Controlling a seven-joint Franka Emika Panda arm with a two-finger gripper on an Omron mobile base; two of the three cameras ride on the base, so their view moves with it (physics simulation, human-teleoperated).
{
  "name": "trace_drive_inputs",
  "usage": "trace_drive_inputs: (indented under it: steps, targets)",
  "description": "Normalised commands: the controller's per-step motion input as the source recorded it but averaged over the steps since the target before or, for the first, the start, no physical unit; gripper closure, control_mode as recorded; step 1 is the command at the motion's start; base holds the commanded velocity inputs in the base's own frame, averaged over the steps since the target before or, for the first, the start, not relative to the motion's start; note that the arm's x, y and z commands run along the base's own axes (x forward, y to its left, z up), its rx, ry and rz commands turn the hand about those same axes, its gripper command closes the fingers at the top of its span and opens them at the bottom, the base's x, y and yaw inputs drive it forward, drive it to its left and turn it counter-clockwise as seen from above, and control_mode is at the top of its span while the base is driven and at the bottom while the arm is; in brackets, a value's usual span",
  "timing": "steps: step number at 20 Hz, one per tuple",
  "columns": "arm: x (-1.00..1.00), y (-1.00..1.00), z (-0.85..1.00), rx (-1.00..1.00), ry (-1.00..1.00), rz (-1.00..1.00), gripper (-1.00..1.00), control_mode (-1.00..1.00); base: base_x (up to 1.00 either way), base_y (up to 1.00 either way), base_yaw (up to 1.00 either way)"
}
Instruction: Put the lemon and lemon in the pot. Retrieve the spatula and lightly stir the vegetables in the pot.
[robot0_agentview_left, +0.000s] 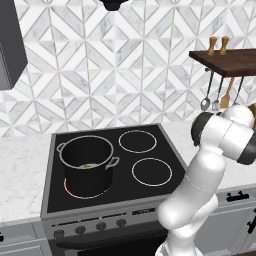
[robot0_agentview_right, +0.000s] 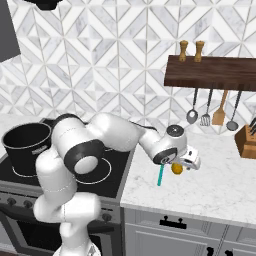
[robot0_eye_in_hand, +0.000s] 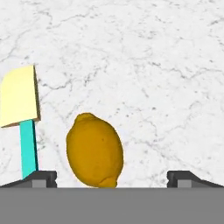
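A yellow lemon (robot0_eye_in_hand: 94, 151) lies on the white marble counter right of the stove. It sits between my open gripper's (robot0_eye_in_hand: 113, 178) two fingertips, nearer the left one. From the right base view my gripper (robot0_agentview_right: 187, 162) hangs low just over that lemon (robot0_agentview_right: 176, 169). The spatula (robot0_eye_in_hand: 22, 113), with a teal-green handle and cream blade, lies on the counter just beside the lemon, its handle (robot0_agentview_right: 160, 176) pointing toward the counter's front edge. The black pot (robot0_agentview_left: 87, 160) stands on the stove's front left burner, and a small yellow lemon (robot0_agentview_left: 86, 166) rests on its bottom.
Steel ladles and an orange-brown wooden utensil (robot0_agentview_right: 218, 112) hang under a dark wooden shelf (robot0_agentview_right: 210, 72) above the counter. A knife block (robot0_agentview_right: 247, 140) stands at the far right. The stove's two right burners (robot0_agentview_left: 151, 171) are bare.
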Motion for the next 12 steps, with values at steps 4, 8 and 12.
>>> trace_drive_inputs:
  steps: [4,8,12]
  targets:
    - [0.21,-0.13,-0.40,0.07,0.03,0.21,-1.00,-1.00,0.00,0.00,0.00]
    - [0.25,-0.02,-0.28,0.05,0.01,0.18,-1.00,-1.00,0.00,0.00,0.00]
    - [0.40,-0.15,-0.21,0.03,0.02,0.11,-1.00,-1.00,0.00,0.00,0.00]
